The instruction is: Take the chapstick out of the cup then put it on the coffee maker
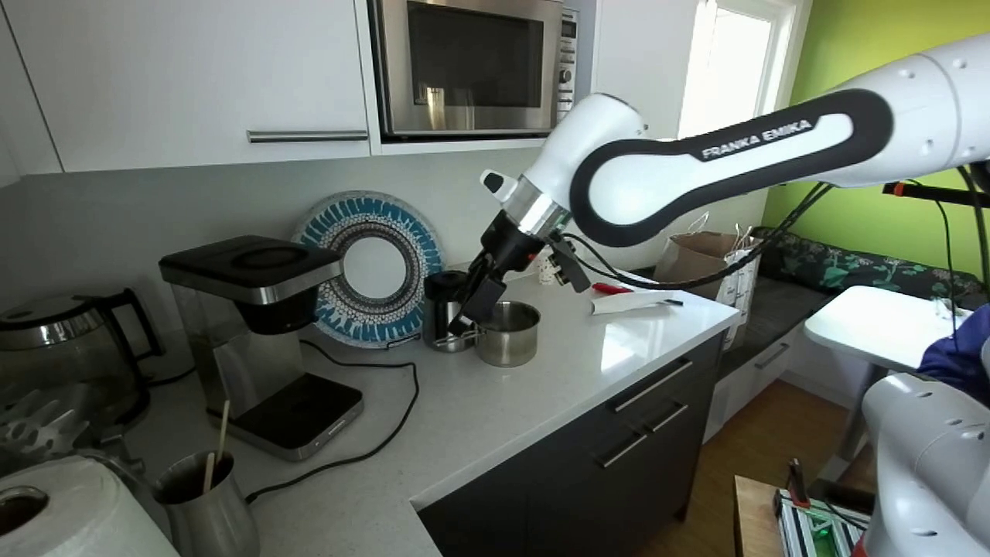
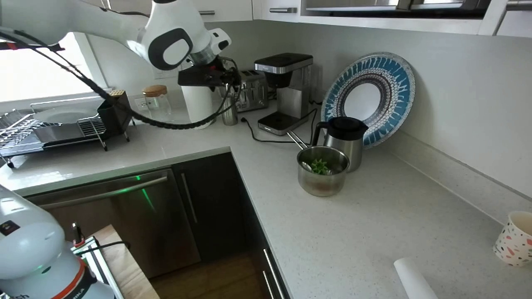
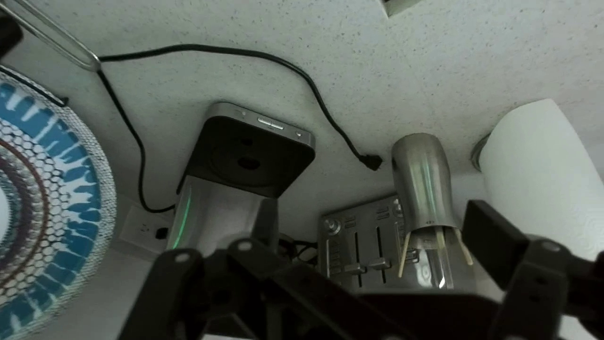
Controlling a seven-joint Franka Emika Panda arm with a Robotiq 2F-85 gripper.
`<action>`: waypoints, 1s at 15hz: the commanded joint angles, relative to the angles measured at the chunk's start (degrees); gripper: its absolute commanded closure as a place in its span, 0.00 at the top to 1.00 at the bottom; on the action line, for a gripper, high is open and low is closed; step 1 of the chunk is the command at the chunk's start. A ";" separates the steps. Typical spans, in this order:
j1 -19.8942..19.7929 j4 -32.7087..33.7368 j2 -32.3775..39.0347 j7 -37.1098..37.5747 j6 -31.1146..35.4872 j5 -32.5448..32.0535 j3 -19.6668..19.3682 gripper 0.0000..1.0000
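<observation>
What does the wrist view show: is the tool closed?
No, the fingers of the tool stand wide apart in the wrist view, and the toaster shows through the gap.

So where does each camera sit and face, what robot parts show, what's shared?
In an exterior view: near the paper roll, facing the saucepan; arm, base show.
In an exterior view: near the speckled cup, facing the coffee maker; arm, base show.
Wrist view: on the arm, facing coffee maker and metal cup; open jaws show.
Both exterior views share the saucepan.
</observation>
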 commanded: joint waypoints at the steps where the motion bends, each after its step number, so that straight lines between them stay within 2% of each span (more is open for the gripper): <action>1: 5.93 13.91 13.38 -15.56 -6.69 7.98 -6.88 1.00; 2: 5.50 17.15 16.68 -19.97 -9.02 10.70 -6.99 1.00; 3: -1.47 20.69 20.19 -23.57 -12.08 12.97 -0.72 1.00; 5: -5.04 27.51 26.44 -25.58 -16.44 11.49 3.84 1.00; 8: -8.49 37.53 34.50 -24.95 -21.77 5.90 10.59 1.00; 9: -9.88 29.44 28.51 -23.53 -17.25 7.06 11.31 1.00; 11: -10.39 34.31 32.78 -23.43 -18.86 5.50 13.44 1.00; 15: -11.16 37.50 35.29 -24.83 -18.12 6.30 14.26 1.00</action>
